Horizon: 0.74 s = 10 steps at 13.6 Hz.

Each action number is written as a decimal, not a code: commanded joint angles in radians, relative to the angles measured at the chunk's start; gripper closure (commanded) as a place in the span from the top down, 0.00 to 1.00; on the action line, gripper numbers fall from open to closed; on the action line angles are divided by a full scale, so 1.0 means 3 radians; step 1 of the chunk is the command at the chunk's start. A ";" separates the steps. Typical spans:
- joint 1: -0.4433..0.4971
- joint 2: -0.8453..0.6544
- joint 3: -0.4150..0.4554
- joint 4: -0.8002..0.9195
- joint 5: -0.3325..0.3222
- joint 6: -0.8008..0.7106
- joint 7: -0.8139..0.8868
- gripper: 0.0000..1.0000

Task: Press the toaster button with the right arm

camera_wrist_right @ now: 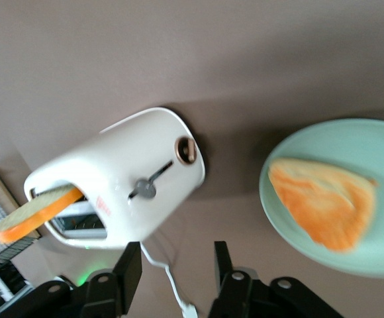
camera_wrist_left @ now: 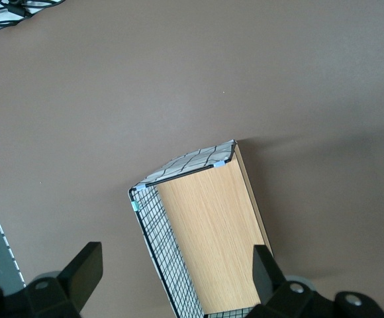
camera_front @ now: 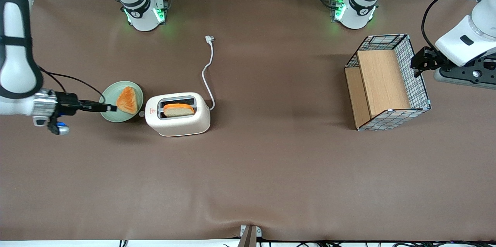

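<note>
Hovering over the green plate (camera_front: pixel 112 94), the gripper (camera_front: pixel 110 108) points at three o'clock toward the toaster button (camera_wrist_right: pixel 145 189), jaws narrowly parted, holding nothing.

One toaster (camera_front: pixel 178 114), one plate (camera_front: pixel 112 93), two bread slices (camera_front: pixel 178 110), one basket (camera_front: pixel 387 81).

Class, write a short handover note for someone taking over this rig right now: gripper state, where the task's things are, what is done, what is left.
Gripper: open, holding nothing, above the green plate, pointing toward the toaster.
Toaster: on the table beside the plate, one bread slice standing out of a slot.
Toaster button: on the narrow end facing the gripper, untouched.
Plate holds a second bread piece.
Done: the approach.
Left: close the gap and press the button.
</note>
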 commanded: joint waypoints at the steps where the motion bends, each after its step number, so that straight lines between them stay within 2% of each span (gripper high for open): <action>1: 0.0010 -0.0058 0.0031 0.0657 -0.0464 -0.0522 0.0532 0.65; 2: 0.0015 -0.0063 0.0031 0.0862 -0.0552 -0.0726 0.0655 0.86; 3: 0.0010 -0.0099 0.0031 0.1021 -0.0618 -0.0920 0.0707 1.00; 5: 0.0010 -0.0241 0.0047 0.1206 -0.0843 -0.1045 0.0692 1.00; 6: 0.0015 -0.0298 0.0067 0.1349 -0.1026 -0.1055 0.0677 1.00; 10: 0.0051 -0.0502 0.0434 0.1642 -0.1727 -0.1173 0.0682 1.00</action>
